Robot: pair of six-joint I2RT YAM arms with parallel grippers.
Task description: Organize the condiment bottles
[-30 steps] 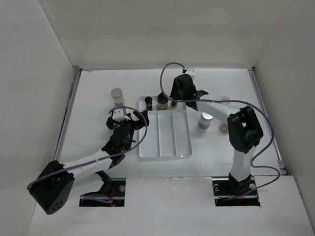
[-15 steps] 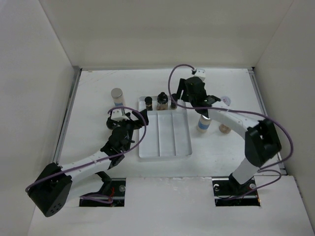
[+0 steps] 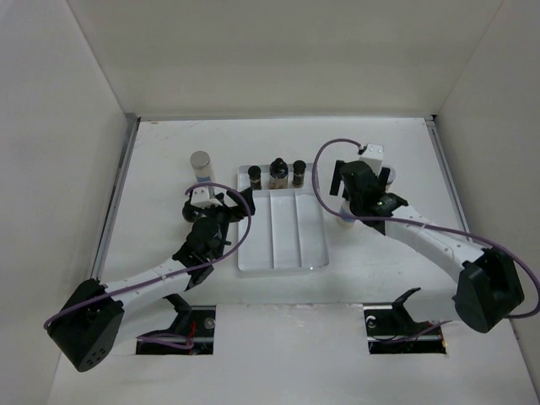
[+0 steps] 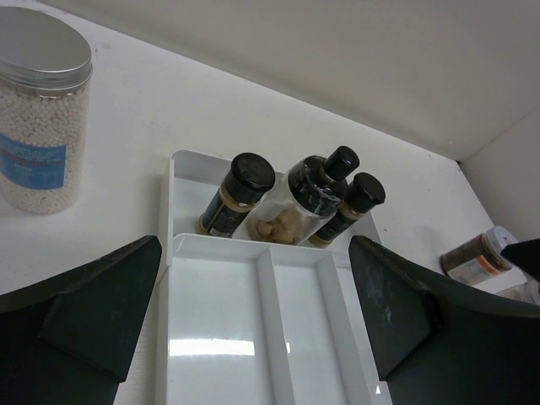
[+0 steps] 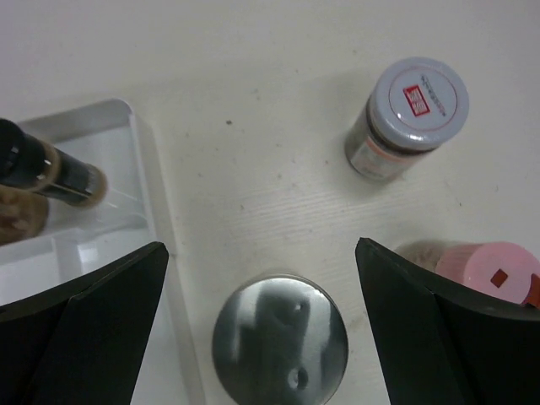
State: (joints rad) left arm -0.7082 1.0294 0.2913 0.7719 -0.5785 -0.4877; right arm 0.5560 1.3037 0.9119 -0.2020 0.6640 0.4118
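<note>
— Right gripper [image 5: 261, 253] has swung away from the white four-compartment plastic tray [image 4: 219, 337], and its jaws have spread wide, holding nothing.
— What's under it?
— A silver-capped round bottle [image 5: 280, 344], directly below. A lavender-capped brown bottle [image 5: 409, 114] stands ahead to its right, and a pink-capped bottle [image 5: 489, 274] sits by its right finger.
— And the left gripper [image 4: 253, 253]?
— Open and empty. Three black-capped bottles [image 4: 316, 190] stand ahead of it in the tray's far compartment, with a bead-filled silver-lidded bottle [image 4: 38, 110] ahead to its left.

The white tray [image 4: 221, 337] sits at 6 o'clock. 3 dark bottles [image 4: 316, 190] with black caps stand close together in its far box. A big jar [image 4: 42, 110] of white balls is at 10 o'clock. A small brown jar [image 4: 472, 257] is at 3 o'clock.
</note>
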